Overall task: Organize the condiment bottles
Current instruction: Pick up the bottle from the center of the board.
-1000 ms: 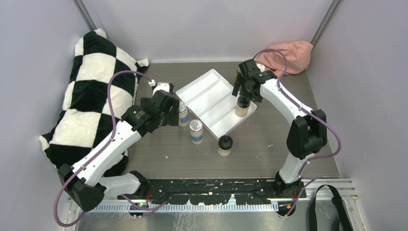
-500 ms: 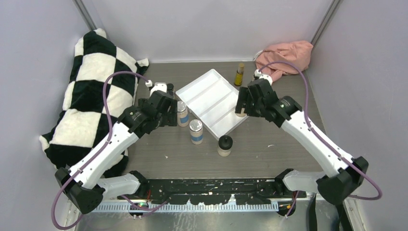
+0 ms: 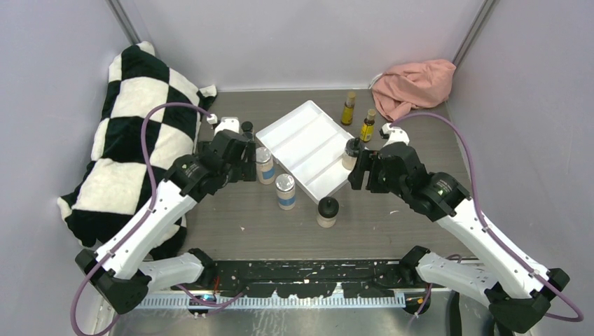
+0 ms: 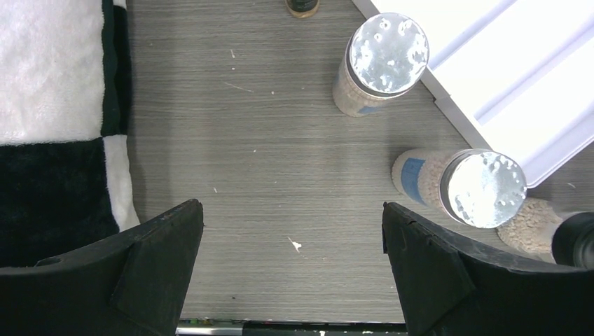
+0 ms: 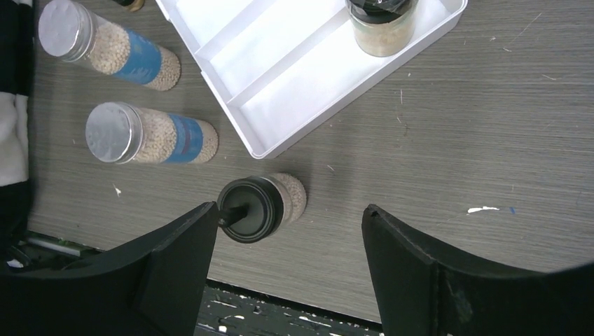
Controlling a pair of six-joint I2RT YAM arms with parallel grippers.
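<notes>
The left gripper (image 4: 291, 217) hangs with its jaws spread wide, empty over bare table (image 4: 266, 140). Its wrist view looks straight down on the far silver-lidded jar (image 4: 387, 43) and the near silver-lidded jar (image 4: 483, 187) and shows the mottled reflections on their lids. Both stand on the table just beside the white tray (image 4: 490, 77). A small dark bottle (image 4: 302, 5) is cut off at the top edge, and a checkered pillow (image 4: 49, 70) lies to the left.

The right gripper (image 5: 288, 210) is parted too and grips nothing. Its wrist view shows one tan black-capped jar (image 5: 263, 206) upright on the table below it. The second tan jar (image 5: 382, 28) stands inside the tray, at a corner.

Only the overhead view shows the first amber bottle (image 3: 348, 108) and the second amber bottle (image 3: 368, 126). They stand upright beyond the tray, near a pink cloth (image 3: 413, 80).
</notes>
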